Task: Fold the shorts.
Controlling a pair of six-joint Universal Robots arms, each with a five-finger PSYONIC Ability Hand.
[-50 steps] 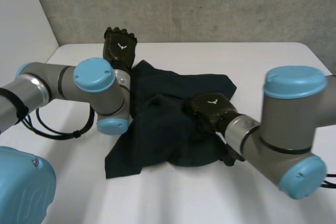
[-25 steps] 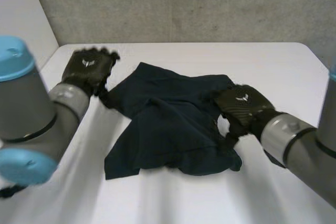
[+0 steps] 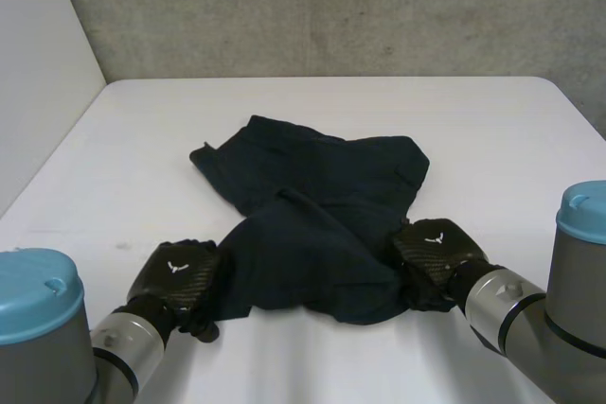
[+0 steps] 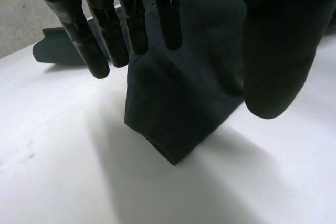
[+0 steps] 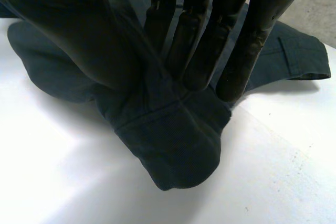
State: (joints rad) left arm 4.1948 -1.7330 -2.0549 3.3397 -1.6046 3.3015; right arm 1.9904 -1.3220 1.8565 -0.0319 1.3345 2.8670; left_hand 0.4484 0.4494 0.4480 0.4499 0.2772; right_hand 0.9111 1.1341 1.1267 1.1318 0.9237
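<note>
Well, the step in hand looks like taking the two near corners of the shorts [image 3: 322,186] and carrying them over toward the far edge. Both grips should be sure before either arm lifts, and the arms should rise together to keep the fold line straight. Nearest, the left robot hand [image 3: 180,276] hovers wide over the near left corner, with its fingers [image 4: 97,51] straight, its thumb [image 4: 273,51] held apart and nothing pinched. It needs to drop lower and close on the hem itself. The right robot hand [image 3: 434,251] is closed on the near right corner with the cloth between its fingers and thumb. It seems to pinch rather than press, though the thumb hides part of the contact. Beyond them the shorts lie rumpled in the middle of the white worktop [image 3: 492,130], one flap doubled over.
</note>
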